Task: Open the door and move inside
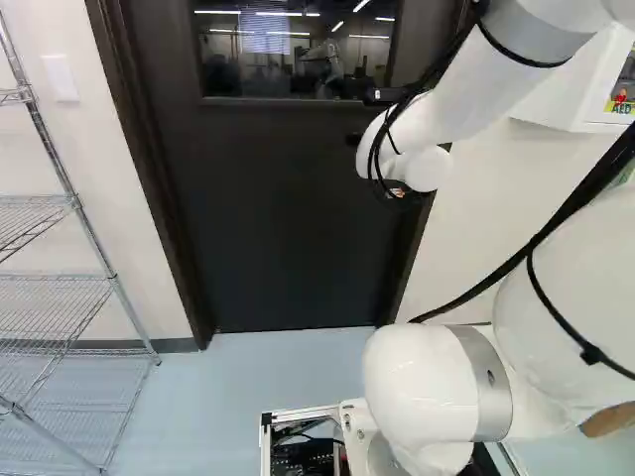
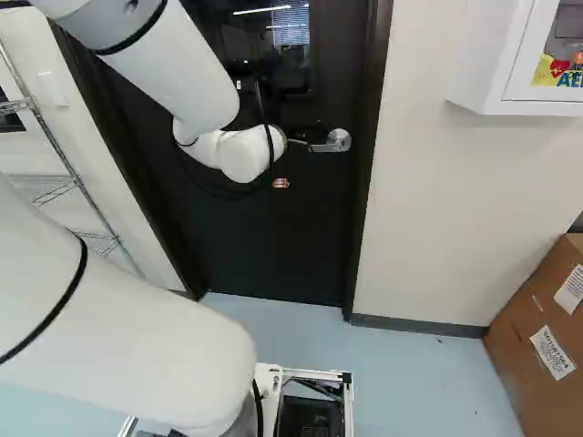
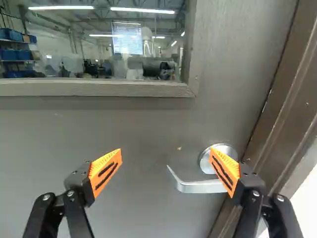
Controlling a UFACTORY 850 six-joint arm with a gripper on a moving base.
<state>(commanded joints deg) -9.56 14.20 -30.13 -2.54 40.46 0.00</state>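
Observation:
A dark door [image 1: 278,218] with a window stands closed in its frame ahead of the arm. Its silver lever handle [image 2: 332,142] shows at the door's right side in the right base view. My gripper [image 2: 281,183], mostly hidden behind the white wrist there, is beside the lever's free end. In the wrist view the gripper [image 3: 166,171] is wide open with nothing held. One orange pad [image 3: 225,171] overlaps the round base of the handle [image 3: 200,186], while the lever points in between the fingers. Whether that pad touches the handle I cannot tell.
A wire shelf [image 1: 60,278] stands left of the door. At the door's right, a white cabinet [image 2: 492,64] hangs on the wall, with a cardboard box [image 2: 537,337] on the floor farther right. The dark door frame [image 3: 292,104] runs close beside the handle.

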